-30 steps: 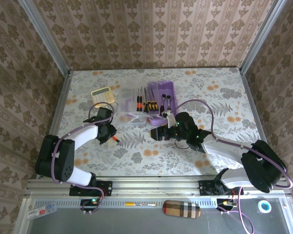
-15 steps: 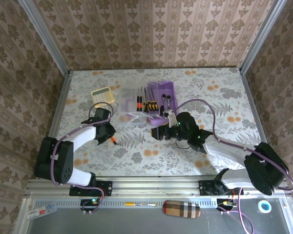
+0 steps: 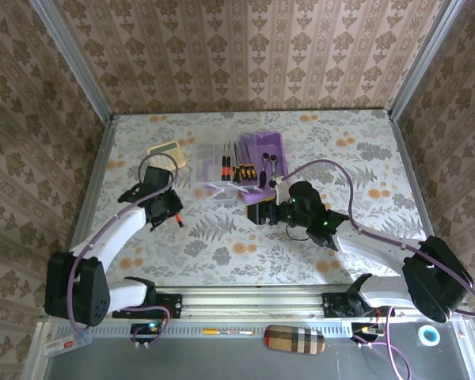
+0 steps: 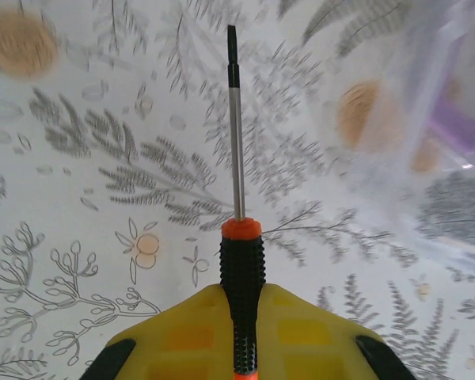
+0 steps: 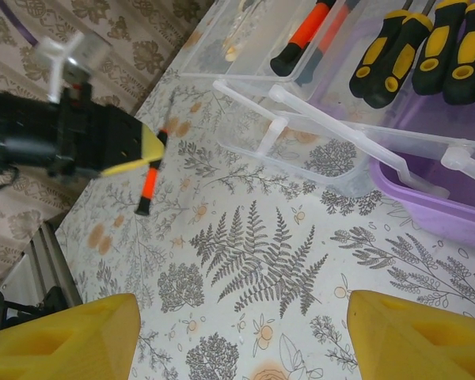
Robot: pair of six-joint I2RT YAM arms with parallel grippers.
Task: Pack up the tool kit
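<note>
My left gripper (image 4: 243,336) is shut on the handle of a black-and-orange screwdriver (image 4: 241,265). Its steel shaft points away over the floral table. In the top view that gripper (image 3: 174,218) hangs left of the tool kit box (image 3: 263,150), which lies open with its clear lid (image 3: 210,174) spread out. Several screwdrivers (image 3: 241,170) lie inside. My right gripper (image 3: 252,214) stands open just in front of the box with nothing between its fingers. In the right wrist view its yellow fingertips (image 5: 63,340) frame bare table, with the held screwdriver (image 5: 149,186) at upper left and the box's purple wall (image 5: 459,210) at right.
A yellow calculator (image 3: 165,150) lies at the back left, beside the clear lid. Metal rails (image 3: 95,182) edge the table's left and right sides. Patterned walls enclose the back. Open table lies between the two grippers.
My left gripper has shut on the screwdriver and carried it up. The right gripper has stayed open and barely moved.
</note>
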